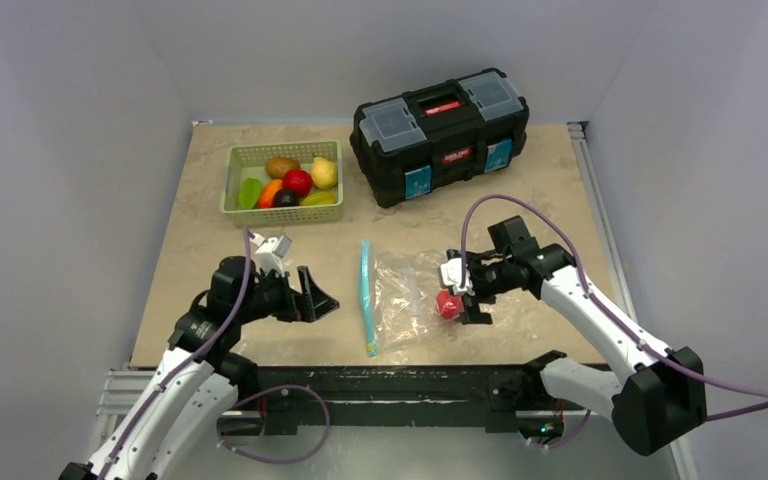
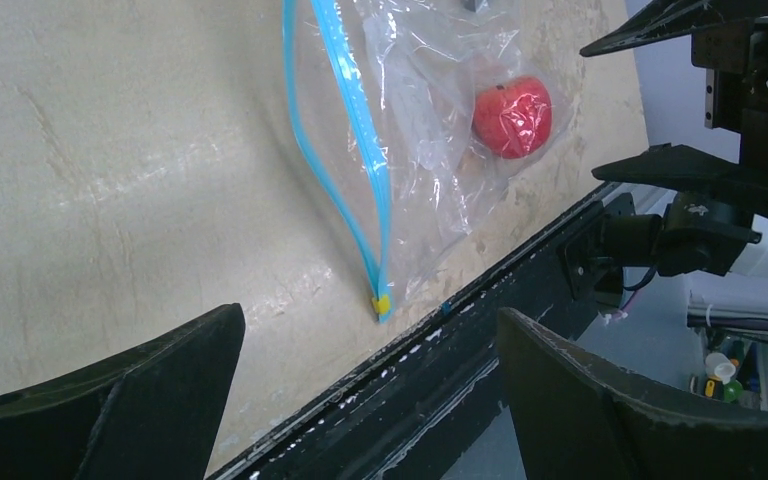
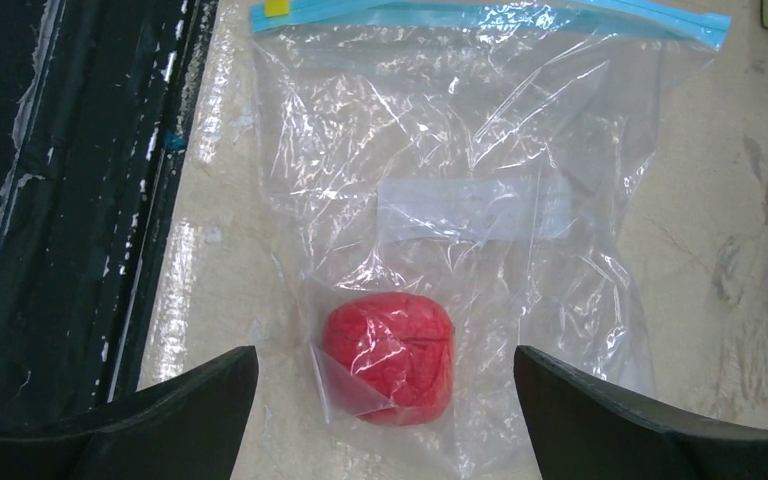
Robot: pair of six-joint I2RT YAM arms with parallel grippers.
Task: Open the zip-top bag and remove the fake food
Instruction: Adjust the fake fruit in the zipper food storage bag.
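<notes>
The clear zip-top bag (image 1: 405, 300) lies flat on the table between the arms, its teal-blue zip strip (image 1: 366, 295) on the left side. In the left wrist view the two sides of the strip (image 2: 345, 150) stand apart and meet at a yellow slider (image 2: 382, 301) at the near end. One red piece of fake food (image 1: 448, 304) (image 2: 512, 116) (image 3: 388, 358) lies inside the bag at its closed end. My right gripper (image 1: 463, 292) (image 3: 385, 400) hangs open over that red piece, a finger on either side. My left gripper (image 1: 318, 295) (image 2: 370, 400) is open and empty, left of the zip strip.
A green basket (image 1: 232, 190) at the back left holds several plastic fruits and vegetables. A black toolbox (image 1: 440, 135) stands at the back middle. A black rail (image 1: 410, 385) runs along the table's near edge, just below the bag.
</notes>
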